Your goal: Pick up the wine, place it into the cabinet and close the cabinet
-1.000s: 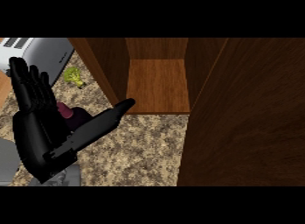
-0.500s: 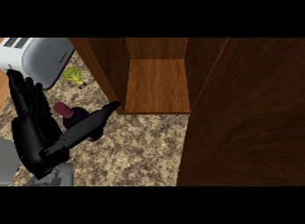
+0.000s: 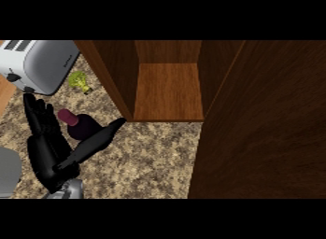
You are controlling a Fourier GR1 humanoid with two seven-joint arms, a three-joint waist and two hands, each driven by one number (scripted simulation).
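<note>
**Hand closing in on the wine, cabinet still open**

Far left of frame: a grey slab at the lower left edge, unidentified. Upper left, a toaster (image 3: 36,65) lies on the speckled counter (image 3: 152,158), with a small yellow-green item (image 3: 80,81) just to its right.

Left of centre: the left hand (image 3: 49,151) comes up from the lower edge, fingers (image 3: 38,116) straight and pointing up-frame, thumb spread out to the right. It is wide open and has hold of nothing. The wine (image 3: 79,125), dark bottle with a maroon top, sits between fingers and thumb; contact cannot be confirmed.

Change over the last second: the hand has drawn down in frame, and the bottle, earlier mostly hidden behind it, now shows in the gap. Judgement: approach is nearly done, grasp not yet made, so pick-up is the step in hand.

Centre: cabinet (image 3: 169,93), interior bare. Right: its dark door (image 3: 275,126) stands open. Right hand not seen.
</note>
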